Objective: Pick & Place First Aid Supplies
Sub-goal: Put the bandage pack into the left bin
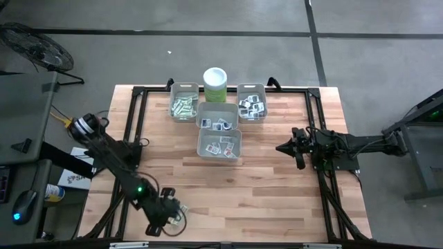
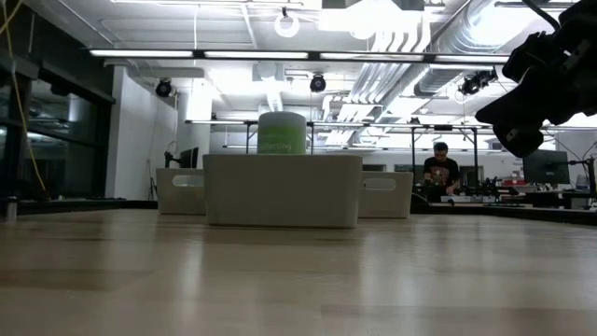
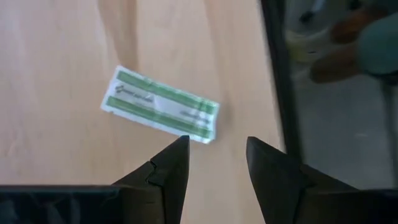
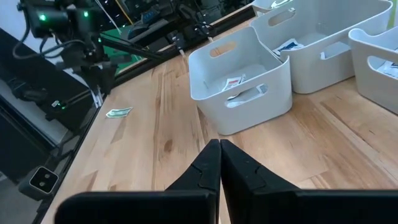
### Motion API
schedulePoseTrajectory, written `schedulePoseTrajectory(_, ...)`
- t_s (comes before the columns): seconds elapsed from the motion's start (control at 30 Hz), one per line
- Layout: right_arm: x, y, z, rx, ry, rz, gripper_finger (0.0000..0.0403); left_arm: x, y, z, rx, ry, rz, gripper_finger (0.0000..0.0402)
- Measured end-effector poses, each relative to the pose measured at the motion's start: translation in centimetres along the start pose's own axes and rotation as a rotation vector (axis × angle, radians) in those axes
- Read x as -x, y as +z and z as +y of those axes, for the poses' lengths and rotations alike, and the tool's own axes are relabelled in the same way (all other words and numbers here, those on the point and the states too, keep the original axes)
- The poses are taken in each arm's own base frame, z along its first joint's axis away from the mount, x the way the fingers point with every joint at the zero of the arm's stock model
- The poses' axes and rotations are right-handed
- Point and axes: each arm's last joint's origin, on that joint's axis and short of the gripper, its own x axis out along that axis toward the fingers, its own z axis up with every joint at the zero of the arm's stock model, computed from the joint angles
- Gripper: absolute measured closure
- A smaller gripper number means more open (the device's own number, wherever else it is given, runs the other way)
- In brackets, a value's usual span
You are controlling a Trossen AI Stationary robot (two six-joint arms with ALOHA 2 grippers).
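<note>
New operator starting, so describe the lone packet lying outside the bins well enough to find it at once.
Start at the wooden table and go to its near left corner, where the left gripper hovers open. Just ahead of its fingertips lies a narrow green-and-white striped packet, flat on the bare wood. Unlike every other packet, it sits alone, far from the grey bins.

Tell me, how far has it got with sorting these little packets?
Four grey bins already hold packets, so much looks sorted. One green-striped packet lies on the table by the near edge, apart from the bins; the open left gripper hovers above it, not yet gripping. The right gripper waits shut.
</note>
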Motion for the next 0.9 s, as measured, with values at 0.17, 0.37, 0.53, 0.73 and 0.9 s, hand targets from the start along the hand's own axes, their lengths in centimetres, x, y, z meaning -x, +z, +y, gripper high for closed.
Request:
schedulePoseTrajectory(0.17,0.0,0.0,0.0,0.000,0.000,0.000,0.0399,-1.5,-1.0,-0.6,-0.044,0.103,-0.033,0.0243)
schedulePoseTrajectory(0.37,0.0,0.0,0.0,0.000,0.000,0.000,0.0394,-2.6,-1.3,-1.4,-0.064,0.100,-0.071,0.0243)
schedulePoseTrajectory(0.53,0.0,0.0,0.0,0.000,-0.001,0.000,0.0397,-3.7,-1.5,-2.0,-0.079,0.087,-0.092,0.0243)
schedulePoseTrajectory(0.73,0.0,0.0,0.0,0.000,0.000,0.000,0.0395,-5.1,-1.9,-1.6,-0.082,0.126,-0.072,0.0243)
schedulePoseTrajectory(0.9,0.0,0.0,0.0,0.000,-0.001,0.000,0.0396,-6.0,-2.1,-1.3,-0.096,0.171,-0.077,0.0243)
